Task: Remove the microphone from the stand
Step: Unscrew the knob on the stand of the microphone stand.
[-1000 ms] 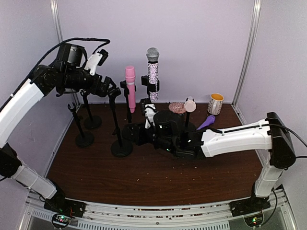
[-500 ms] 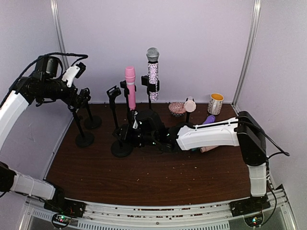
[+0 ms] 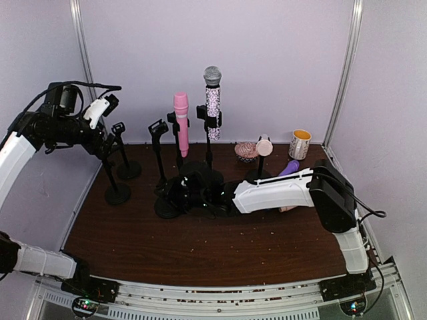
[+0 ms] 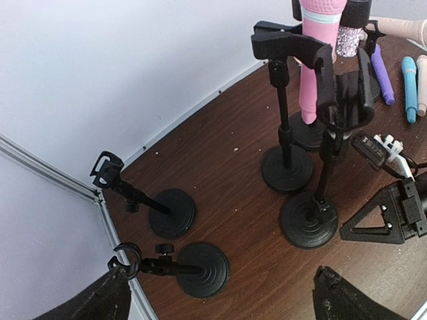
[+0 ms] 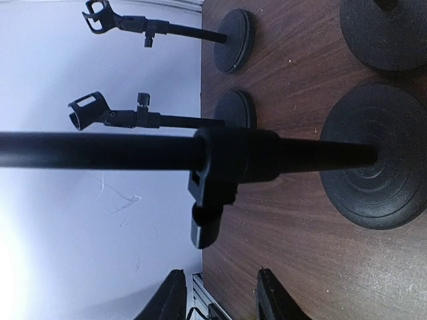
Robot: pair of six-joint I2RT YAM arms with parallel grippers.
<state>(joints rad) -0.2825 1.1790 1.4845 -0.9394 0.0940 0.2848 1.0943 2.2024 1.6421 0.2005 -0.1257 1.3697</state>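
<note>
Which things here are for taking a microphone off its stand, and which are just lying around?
For the job:
- pink mic
- sparkly mic
- pale mic
- the stands holding them

Just lying about:
- mug
- purple mic, flat on the table
- blue mic, flat too
- empty stands

Upper centre of the top view, a pink microphone (image 3: pixel 181 123) stands upright, clipped in a black stand (image 3: pixel 175 121). Just right of it, a glittery silver-headed microphone (image 3: pixel 213 100) sits upright in a second stand (image 3: pixel 208 150).
</note>
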